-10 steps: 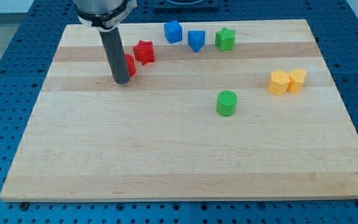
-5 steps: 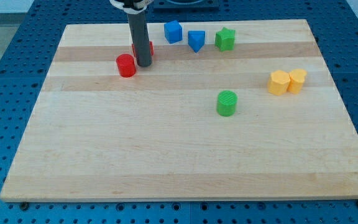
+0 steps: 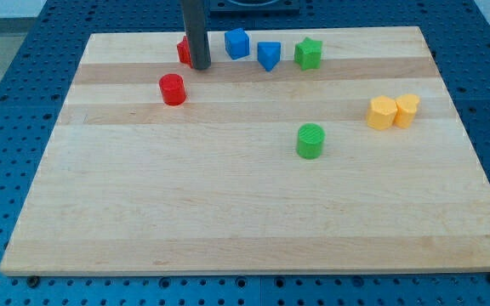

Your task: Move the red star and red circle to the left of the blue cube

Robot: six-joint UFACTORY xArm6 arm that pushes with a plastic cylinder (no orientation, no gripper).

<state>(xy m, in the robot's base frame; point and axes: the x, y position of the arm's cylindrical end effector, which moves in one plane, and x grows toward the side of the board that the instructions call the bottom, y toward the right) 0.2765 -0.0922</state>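
My tip (image 3: 199,65) rests on the board near the view's top, touching the right side of the red star (image 3: 183,50), which the rod partly hides. The red circle (image 3: 173,89) stands apart, below and slightly left of the tip. The blue cube (image 3: 237,43) sits to the right of the tip, with a small gap between them. The red star lies left of the blue cube, with the rod between them.
A blue triangular block (image 3: 268,56) and a green star (image 3: 308,53) sit right of the blue cube. A green cylinder (image 3: 310,140) stands mid-board. Two yellow blocks (image 3: 393,111) touch each other at the right. The wooden board (image 3: 245,229) lies on a blue pegboard.
My tip moved from left of the red circle up and right, past it, to the red star. The red star slid toward the view's top. The red circle stayed where it was.
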